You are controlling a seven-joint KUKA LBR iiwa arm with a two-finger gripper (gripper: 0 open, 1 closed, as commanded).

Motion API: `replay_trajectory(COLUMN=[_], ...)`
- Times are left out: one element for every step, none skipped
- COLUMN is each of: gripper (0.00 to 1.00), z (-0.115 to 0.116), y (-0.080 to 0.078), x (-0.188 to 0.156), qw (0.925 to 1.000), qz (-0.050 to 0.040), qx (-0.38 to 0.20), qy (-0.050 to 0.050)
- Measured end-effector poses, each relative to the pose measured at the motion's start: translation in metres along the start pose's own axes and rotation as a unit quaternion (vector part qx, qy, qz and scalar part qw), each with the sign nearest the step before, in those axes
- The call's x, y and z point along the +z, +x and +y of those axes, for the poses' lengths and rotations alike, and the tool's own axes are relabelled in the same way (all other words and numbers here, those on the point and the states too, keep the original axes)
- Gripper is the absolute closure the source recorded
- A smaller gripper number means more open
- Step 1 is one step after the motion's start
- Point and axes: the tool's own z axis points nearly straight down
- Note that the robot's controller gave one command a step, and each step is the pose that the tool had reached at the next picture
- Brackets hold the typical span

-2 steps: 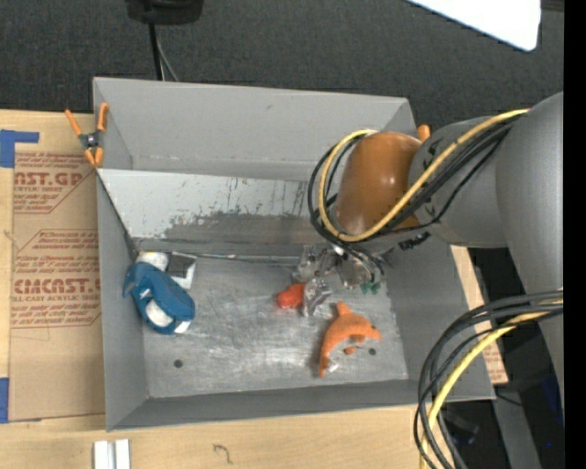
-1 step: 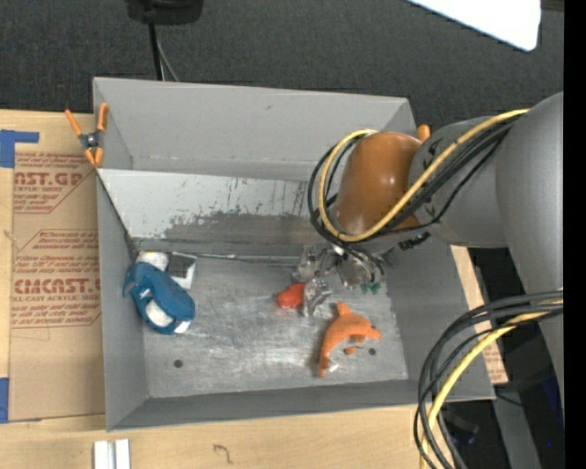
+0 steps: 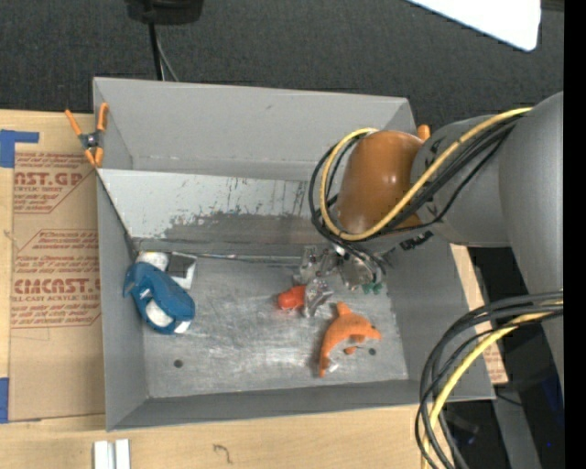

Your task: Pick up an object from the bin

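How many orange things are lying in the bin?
2: a small red-orange piece mid-floor beside the tool, and an orange fish-like toy toward the lower right. The arm may hide more.

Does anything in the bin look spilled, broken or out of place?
Nothing spilled or broken. Only the bin's sloped back wall looks scraped, worn in streaks. The orange dolphin toy lies loose near the claw.

Well above the pincer, across the top of the view: dark grey, finely speckled floor. Up and toward the view's left of the pincer, at the very edge, a black object with a thin black cable trailing down over that floor. Up and to the right, the corner of a white sheet. Well below the pincer, pale wood surface, softly and evenly lit.
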Motion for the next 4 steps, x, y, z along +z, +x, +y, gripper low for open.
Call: replay_trajectory(gripper=[1.00, 1.00, 1.00, 1.00], z=[0.001, 0.001, 0.001, 0.001], y=[0.002, 0.001, 0.000, -0.001], x=[-0.017, -0.041, -0.060, -0.074], qw=[1.0000, 1.0000, 1.0000, 1.0000], qz=[0.0052, 0.0040, 0.0016, -0.0009], qx=[0.000, 0.000, 0.000, 0.000], qy=[-0.001, 0.000, 0.000, 0.001])
